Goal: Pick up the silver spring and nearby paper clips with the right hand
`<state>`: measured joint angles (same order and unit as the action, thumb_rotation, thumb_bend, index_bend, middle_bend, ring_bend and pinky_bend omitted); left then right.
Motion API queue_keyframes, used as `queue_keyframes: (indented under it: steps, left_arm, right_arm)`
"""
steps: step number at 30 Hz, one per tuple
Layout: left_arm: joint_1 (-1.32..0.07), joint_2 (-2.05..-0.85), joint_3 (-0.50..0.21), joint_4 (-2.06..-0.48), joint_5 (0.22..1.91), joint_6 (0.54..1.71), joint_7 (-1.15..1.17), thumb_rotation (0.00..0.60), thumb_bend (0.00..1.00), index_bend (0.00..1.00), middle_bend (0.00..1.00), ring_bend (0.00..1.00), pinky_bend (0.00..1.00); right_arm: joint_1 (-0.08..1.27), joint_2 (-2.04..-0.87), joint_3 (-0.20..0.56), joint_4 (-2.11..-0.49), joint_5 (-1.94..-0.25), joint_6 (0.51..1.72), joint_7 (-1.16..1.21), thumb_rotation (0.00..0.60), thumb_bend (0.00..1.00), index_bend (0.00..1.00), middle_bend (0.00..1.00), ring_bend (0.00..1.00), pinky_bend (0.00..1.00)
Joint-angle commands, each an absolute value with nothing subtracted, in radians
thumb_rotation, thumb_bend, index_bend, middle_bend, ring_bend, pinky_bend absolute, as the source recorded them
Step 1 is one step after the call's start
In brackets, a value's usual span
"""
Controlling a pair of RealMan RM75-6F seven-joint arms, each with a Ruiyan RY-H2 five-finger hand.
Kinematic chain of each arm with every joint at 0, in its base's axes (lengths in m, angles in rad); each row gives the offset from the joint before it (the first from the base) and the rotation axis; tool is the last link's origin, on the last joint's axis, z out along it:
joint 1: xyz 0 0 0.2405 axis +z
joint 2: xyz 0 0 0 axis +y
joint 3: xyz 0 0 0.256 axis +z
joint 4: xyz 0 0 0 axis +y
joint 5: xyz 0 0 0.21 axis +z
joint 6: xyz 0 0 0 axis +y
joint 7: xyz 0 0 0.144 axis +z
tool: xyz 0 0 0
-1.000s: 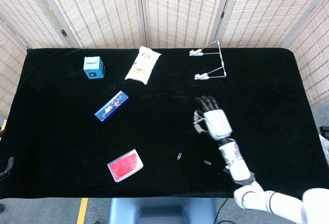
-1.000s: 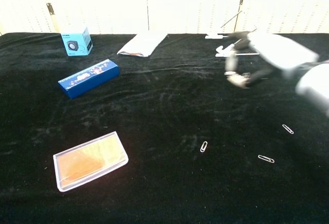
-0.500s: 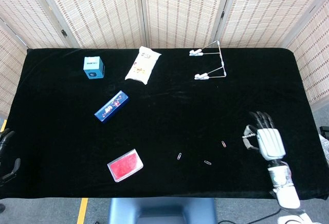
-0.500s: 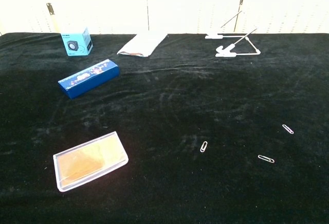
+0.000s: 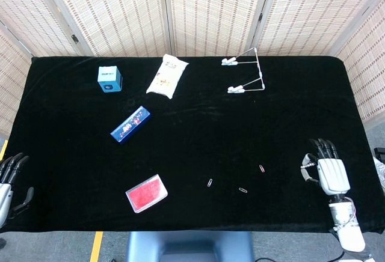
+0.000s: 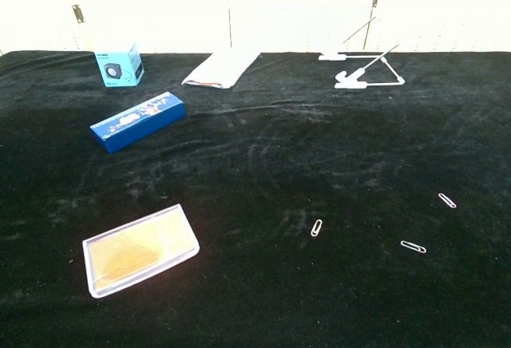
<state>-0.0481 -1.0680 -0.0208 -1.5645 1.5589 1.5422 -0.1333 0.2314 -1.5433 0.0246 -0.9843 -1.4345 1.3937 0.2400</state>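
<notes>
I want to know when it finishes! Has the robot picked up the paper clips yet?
Not yet. All three paper clips lie on the black table. The right hand is at the table's right edge, fingers apart, holding nothing. The left hand waits at the left edge. No silver spring shows in either view. So picking up the clips is still left.

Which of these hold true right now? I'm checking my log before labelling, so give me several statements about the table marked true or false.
1. Three small metal paper clips lie on the black cloth. True.
2. The right hand holds a paper clip. False: it holds nothing, fingers apart, near the table's right edge.
3. The light blue cube box stands on the dark blue rectangular box. False: they sit apart.
4. The red card in its clear sleeve lies flat. True.
</notes>
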Motion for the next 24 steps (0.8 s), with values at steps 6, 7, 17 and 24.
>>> queue_keyframes:
  steps: [6, 7, 17, 24]
  left_arm:
    - [-0.043, -1.06, -0.02, -1.559, 1.565, 1.556, -0.159, 0.6, 0.55, 0.02, 0.06, 0.06, 0.0]
    - [-0.042, -1.059, -0.02, -1.559, 1.567, 1.559, -0.164, 0.6, 0.55, 0.02, 0.06, 0.06, 0.0]
    - [-0.037, -1.057, -0.02, -1.555, 1.571, 1.573, -0.174, 0.6, 0.55, 0.02, 0.06, 0.06, 0.0]
    - [-0.045, -1.065, -0.021, -1.556, 1.563, 1.554, -0.145, 0.6, 0.55, 0.02, 0.06, 0.07, 0.0]
  right_arm:
    - [0.252, -1.559, 0.037, -0.987, -1.449, 1.358, 0.219, 0.6, 0.45, 0.38, 0.06, 0.0, 0.0]
    - [0.254, -1.558, 0.039, -0.992, -1.449, 1.354, 0.206, 0.6, 0.45, 0.33, 0.05, 0.0, 0.0]
    - [0.24, -1.476, 0.036, -1.124, -1.494, 1.398, 0.18, 0.6, 0.45, 0.06, 0.0, 0.0, 0.0]
    - [0.189, -1.27, -0.028, -1.419, -1.591, 1.482, 0.031, 0.6, 0.45, 0.0, 0.0, 0.0, 0.0]
